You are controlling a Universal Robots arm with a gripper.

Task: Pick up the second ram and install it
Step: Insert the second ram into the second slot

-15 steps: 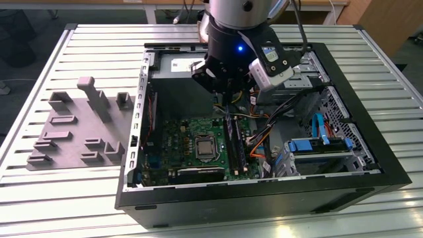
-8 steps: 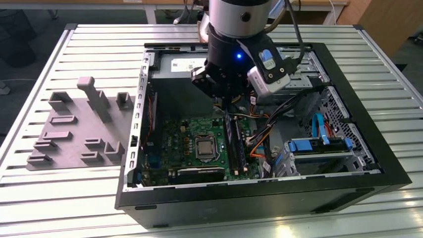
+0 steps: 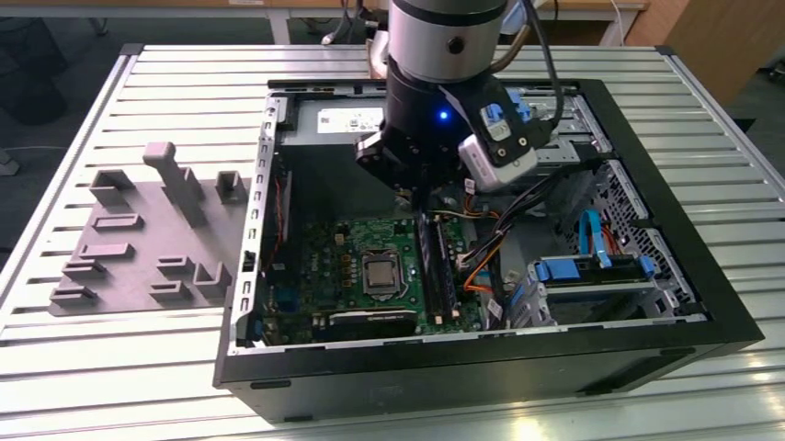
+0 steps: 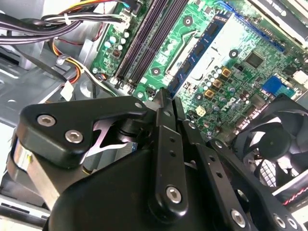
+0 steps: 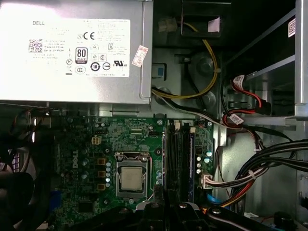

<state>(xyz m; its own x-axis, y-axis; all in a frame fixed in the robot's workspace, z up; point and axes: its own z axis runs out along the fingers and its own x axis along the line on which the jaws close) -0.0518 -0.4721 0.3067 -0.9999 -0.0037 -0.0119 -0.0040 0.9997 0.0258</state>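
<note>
While we scan the exterior view from its left, the grey tray (image 3: 129, 241) with its upright blocks sits on the bench (image 3: 184, 73), well apart from the black slot rails (image 4: 144, 43), and we see no stick left in it. Nearer, the processor socket (image 3: 381, 274) lies just beside the slot rails. At the slot rails themselves the tool (image 3: 411, 197) hangs low inside the open case, its fingers drawn together on what we take to be the second ram (image 3: 432, 266). In the second wrist view the tool (image 4: 163, 98) pinches one end of the second ram (image 4: 195, 60), which runs out along the slot rails. Whether it has touched a slot we cannot tell. We judge the stick light and stiff but thin and fragile. It should be taken by its bare long edges, clear of the chips and contacts, and kept square so it does not twist. Past the slot rails, to the exterior view's right, loose cables (image 3: 481, 266) crowd close.
</note>
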